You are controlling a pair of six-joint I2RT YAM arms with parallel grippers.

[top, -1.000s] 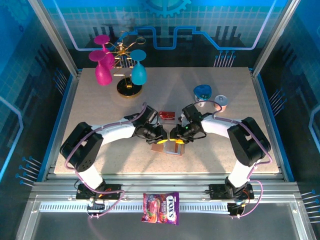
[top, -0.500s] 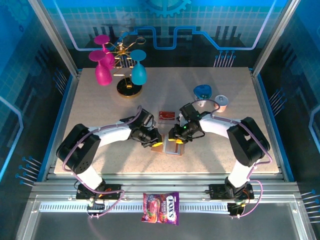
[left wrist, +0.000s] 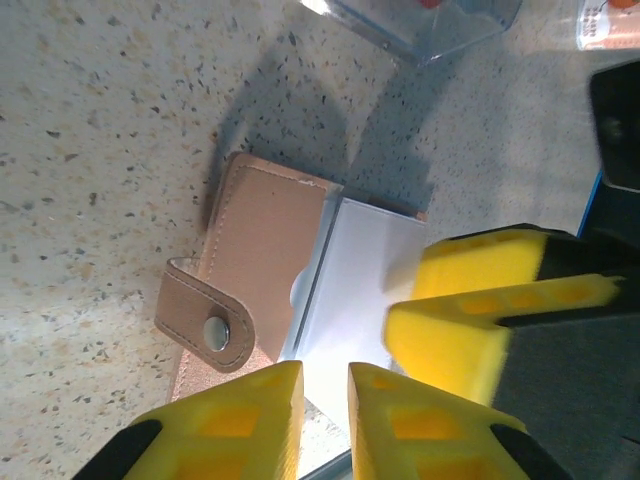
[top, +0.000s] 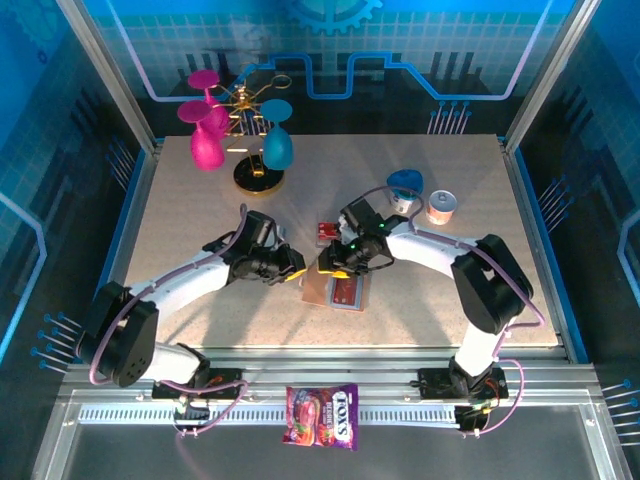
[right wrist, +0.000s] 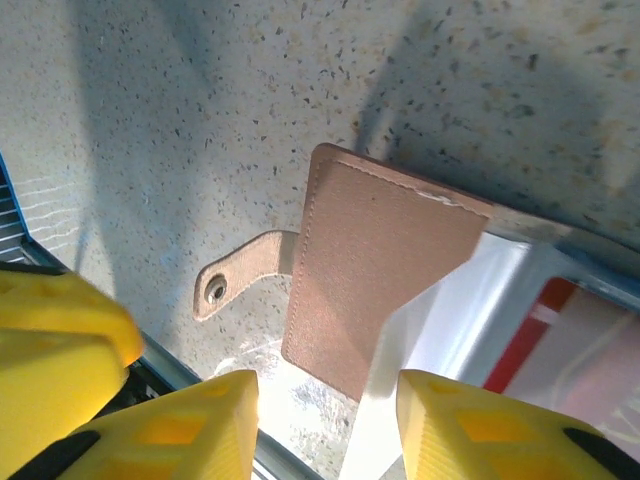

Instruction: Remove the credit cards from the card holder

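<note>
At the left, the left pincer point(top: 294, 274) hovered just beside the brown end of the card holder point(top: 316, 291), its yellow pads a narrow slit apart with nothing seen between them; the holder lay opened flat on the bench point(top: 450, 290), near the middle and toward the near edge, between the two arms; one red credit card point(top: 347, 292) showed in its right-hand pocket, and another lay in a clear plastic tray just beyond it on the far side; the right pincer point(top: 328, 265) hung over the holder, jaws parted astride the pale pocket leaf, gripping nothing that could be seen. The step in hand looked to be drawing out the pocketed card; done well, I judged, the left pincer would press the brown cover leaf point(right wrist: 380, 260) down so the holder could not slide, while the right closed on the card's exposed edge alone, not the lining, and pulled low and straight out of the pocket's mouth. The holder's long axis ran left to right, slightly skewed; cover leaf at the left end, pocket leaf at the right; the snap strap point(left wrist: 205, 330) stuck out from the cover leaf's outer edge.
</note>
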